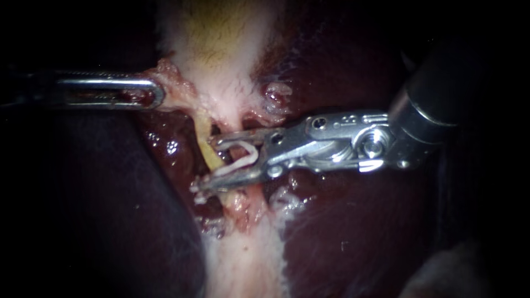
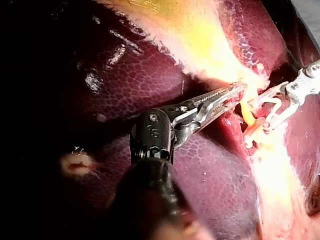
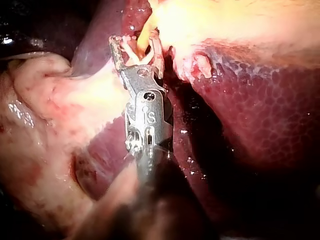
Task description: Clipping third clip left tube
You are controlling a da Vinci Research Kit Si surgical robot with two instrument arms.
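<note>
Left of the tube (image 1: pixel 205 140): my left instrument (image 1: pixel 155 92) comes in level. Its jaws are clenched on a flap of pale tissue (image 1: pixel 172 83) at the ragged edge of the gallbladder (image 1: pixel 221 44), up and left of the tube and apart from it. Under that shaft there is bare dark liver (image 1: pixel 171 160), so open room there.

At the tube: it's yellow and runs down from the gallbladder, crossing between the jaws of my right instrument (image 1: pixel 208 163). Those jaws stand wide, gripping an unclosed white clip (image 1: pixel 243 157). The clip's mouth faces the tube with one leg on each side; can't tell if they touch.

Right of the tube: my right instrument's wrist and shaft lie over liver, with free room above and below. There are stamped marks on both wrist housings, which I'm not reading.
</note>
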